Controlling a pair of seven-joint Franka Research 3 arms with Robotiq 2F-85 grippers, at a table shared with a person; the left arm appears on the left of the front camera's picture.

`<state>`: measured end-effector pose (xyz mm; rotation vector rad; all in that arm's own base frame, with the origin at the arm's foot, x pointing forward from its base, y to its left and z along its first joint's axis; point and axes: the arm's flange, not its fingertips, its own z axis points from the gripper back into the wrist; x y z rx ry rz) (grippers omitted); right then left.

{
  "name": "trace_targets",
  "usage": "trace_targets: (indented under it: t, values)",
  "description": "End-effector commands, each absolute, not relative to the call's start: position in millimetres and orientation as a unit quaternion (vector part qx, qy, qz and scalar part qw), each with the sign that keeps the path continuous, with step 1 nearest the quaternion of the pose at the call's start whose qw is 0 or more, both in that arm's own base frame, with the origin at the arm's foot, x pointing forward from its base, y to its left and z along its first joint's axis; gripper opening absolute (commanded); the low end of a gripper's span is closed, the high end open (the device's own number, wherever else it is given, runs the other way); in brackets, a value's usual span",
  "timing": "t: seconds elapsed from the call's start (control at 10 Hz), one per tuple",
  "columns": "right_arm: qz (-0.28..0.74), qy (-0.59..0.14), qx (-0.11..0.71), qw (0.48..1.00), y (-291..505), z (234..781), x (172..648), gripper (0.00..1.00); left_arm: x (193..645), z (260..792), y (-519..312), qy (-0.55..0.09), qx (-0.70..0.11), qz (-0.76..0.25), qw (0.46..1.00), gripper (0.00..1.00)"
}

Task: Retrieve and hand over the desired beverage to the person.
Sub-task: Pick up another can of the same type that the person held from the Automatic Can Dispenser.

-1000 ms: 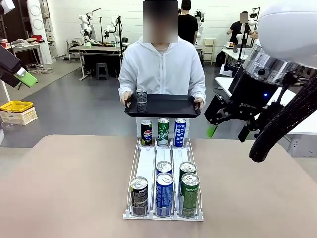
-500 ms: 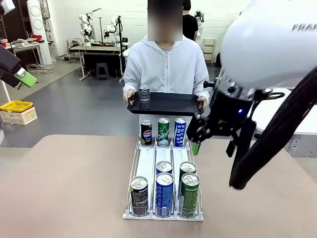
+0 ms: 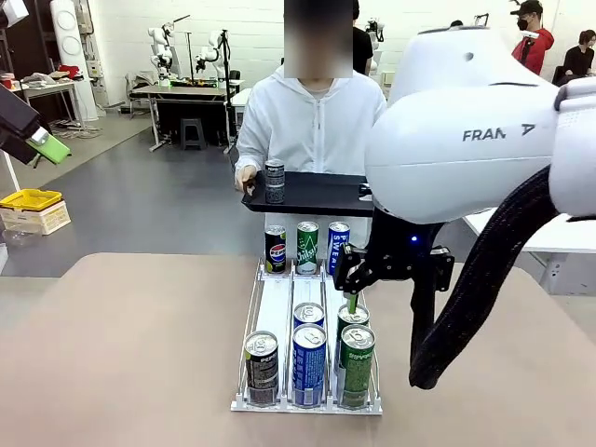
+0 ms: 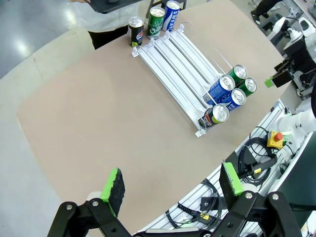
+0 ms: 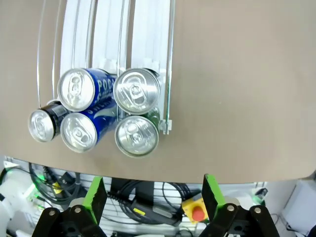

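Here the right gripper (image 5: 154, 195) hangs with its jaws spread wide and empty above the robot-side end of the white three-lane wire can rack (image 3: 277, 307). It is over the rack's right lane, where a green drink can (image 3: 356, 365) stands with a second green can (image 3: 352, 317) just behind it. Two blue cans (image 3: 309, 363) fill the rack's middle lane beside them, and a black can (image 3: 262, 370) stands in its left lane. Three more cans (image 3: 306, 247) line the rack's far end. Beyond the rack, the person in a white hooded jacket (image 3: 312, 130) holds a black tray (image 3: 321, 194) carrying a dark can (image 3: 274, 182). The left gripper (image 4: 173, 181), also wide and empty, hovers well off the rack's left side.
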<state>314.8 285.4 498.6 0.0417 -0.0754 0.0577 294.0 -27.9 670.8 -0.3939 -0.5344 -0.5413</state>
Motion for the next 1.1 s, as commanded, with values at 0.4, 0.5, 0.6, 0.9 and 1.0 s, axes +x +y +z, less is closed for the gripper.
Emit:
trace_targets:
  t: [0.4,0.5,0.6,0.9,1.0]
  values:
    - [0.003,-0.034,0.032,0.999,306.8,458.9,329.6,1.00,294.1,670.9,-29.6,-0.264,-0.196,-0.260,0.908,1.00]
    - [0.005,-0.026,0.033,0.999,306.7,455.3,330.5,1.00,294.1,670.9,-29.6,-0.264,-0.196,-0.260,0.908,1.00]
    - [0.005,-0.017,0.032,0.999,305.4,452.5,331.6,1.00,294.1,670.9,-29.6,-0.264,-0.196,-0.260,0.908,1.00]
    - [-0.003,-0.004,0.026,1.000,303.4,447.3,332.0,1.00,294.1,670.9,-29.6,-0.264,-0.196,-0.260,0.908,1.00]
    - [-0.006,0.002,0.025,1.000,303.5,442.7,333.6,1.00,294.1,670.9,-29.6,-0.264,-0.196,-0.260,0.908,1.00]
